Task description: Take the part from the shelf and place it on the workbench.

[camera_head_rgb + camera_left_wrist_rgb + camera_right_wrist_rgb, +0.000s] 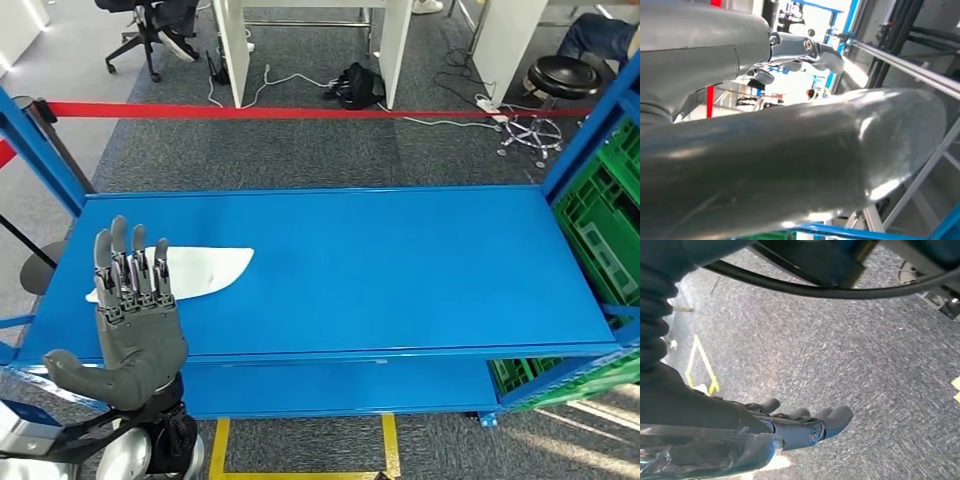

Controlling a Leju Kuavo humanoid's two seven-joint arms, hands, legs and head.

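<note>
A flat white part (198,270), long and pointed at its right end, lies on the left of the blue shelf (392,270). My left hand (134,325) is raised at the shelf's front left edge, palm toward me, fingers straight and spread, thumb out to the left. Its fingertips overlap the part's left end in the head view; I cannot tell whether they touch it. In the left wrist view the thick grey thumb (791,160) and the hand's fingers (802,50) stand apart with nothing between them. My right hand (798,427) hangs over the grey carpet, fingers loosely extended, holding nothing.
Blue shelf uprights (41,150) stand at both ends. Green plastic crates (604,230) sit at the right. A red barrier tape (302,112) runs behind the shelf, with chairs, a stool (562,75) and cables beyond. Yellow floor tape (389,440) lies below the shelf.
</note>
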